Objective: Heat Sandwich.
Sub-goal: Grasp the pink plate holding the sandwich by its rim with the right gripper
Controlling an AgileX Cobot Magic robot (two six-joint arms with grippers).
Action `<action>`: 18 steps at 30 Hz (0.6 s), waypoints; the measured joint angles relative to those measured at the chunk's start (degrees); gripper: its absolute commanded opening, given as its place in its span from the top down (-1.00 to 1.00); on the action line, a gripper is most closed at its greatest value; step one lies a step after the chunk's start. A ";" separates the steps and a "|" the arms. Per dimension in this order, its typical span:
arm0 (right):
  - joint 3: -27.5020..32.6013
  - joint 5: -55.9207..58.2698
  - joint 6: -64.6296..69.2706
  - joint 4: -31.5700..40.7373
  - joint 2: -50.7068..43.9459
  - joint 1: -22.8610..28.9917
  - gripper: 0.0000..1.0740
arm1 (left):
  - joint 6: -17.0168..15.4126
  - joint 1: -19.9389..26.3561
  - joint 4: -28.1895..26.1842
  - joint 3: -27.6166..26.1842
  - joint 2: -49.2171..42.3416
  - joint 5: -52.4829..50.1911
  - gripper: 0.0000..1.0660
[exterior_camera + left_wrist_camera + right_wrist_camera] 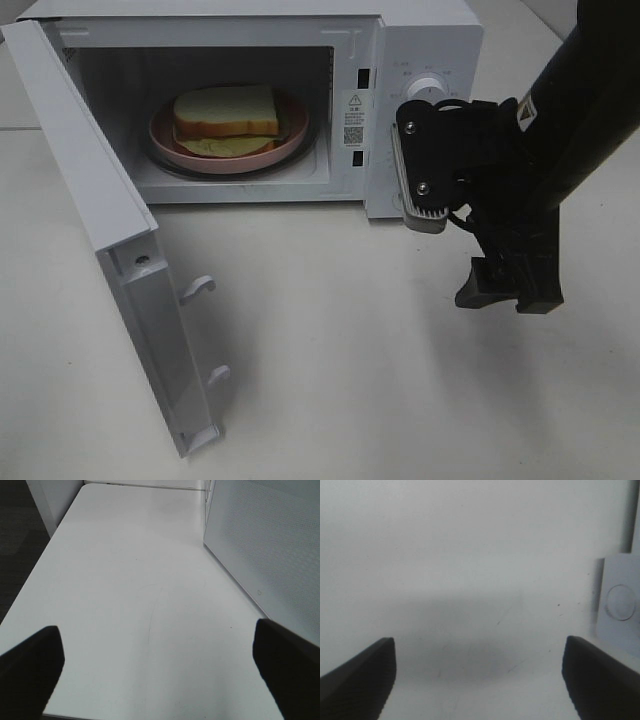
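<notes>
The sandwich [226, 112], white bread with a tan crust and a yellowish-green layer, lies on a round pink plate [170, 142] inside the open microwave [420, 40]. My right gripper [510, 297] hangs open in front of the microwave's control panel, fingers pointing down over the table, nothing between them. In the right wrist view the right gripper [480, 685] shows two dark fingers far apart above bare tabletop. My left gripper [160, 675] is open too, over the white table beside the door's perforated face [270, 545]. The left arm is out of the exterior high view.
The microwave door [110, 200] swings wide open to the left, its latch hooks [200, 287] sticking out to the right. A control knob [428, 88] sits above the right arm. A white panel with a round mark [620, 600] edges the right wrist view. The table's edge [30, 587] drops to dark floor.
</notes>
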 measured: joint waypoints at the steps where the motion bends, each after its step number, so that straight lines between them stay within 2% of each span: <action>1: -0.06 -1.03 -1.15 -0.06 0.11 0.00 -0.59 | 0.00 0.00 0.00 0.00 0.00 0.00 -0.83; 7: -2.29 -2.92 -2.98 -1.72 2.35 0.00 -0.59 | 0.00 0.00 0.00 0.00 0.00 0.00 -0.83; 13: -7.45 -3.15 -3.61 -2.92 5.79 0.00 -0.57 | 0.00 0.00 0.00 0.00 0.00 0.00 -0.83; 18: -11.63 -4.30 -3.67 -4.76 8.94 1.95 -0.56 | 0.00 0.00 0.00 0.00 0.00 0.00 -0.83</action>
